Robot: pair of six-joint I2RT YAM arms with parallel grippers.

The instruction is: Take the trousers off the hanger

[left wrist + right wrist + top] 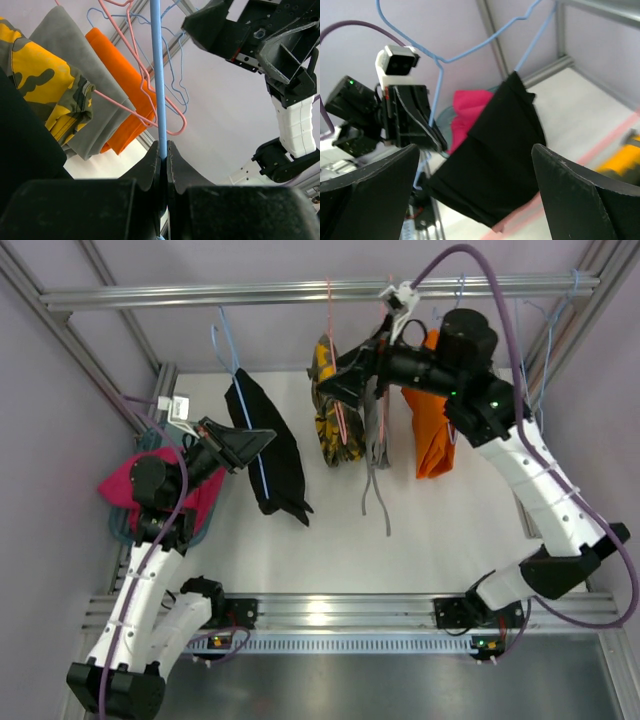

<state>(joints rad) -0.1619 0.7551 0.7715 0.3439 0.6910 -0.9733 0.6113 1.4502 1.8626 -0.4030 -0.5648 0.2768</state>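
Note:
The black trousers (270,455) hang folded over a blue hanger (258,455) under the top rail. My left gripper (262,440) is shut on that hanger's lower bar (160,75), beside the black cloth (25,140); in the left wrist view (164,150) the bar is pinched between the fingertips. The magenta-pink trousers (125,483) lie in a heap at the far left. My right gripper (335,385) is open and empty, up by the middle hangers. Its wrist view (475,147) looks across at the black trousers (495,155), the pink pair (467,112) and the left gripper (427,132).
Camouflage trousers (330,420), grey trousers (375,435) and orange trousers (432,435) hang on pink and blue hangers from the rail (300,290). A teal basket (120,528) sits under the pink pair. Frame posts stand at both sides.

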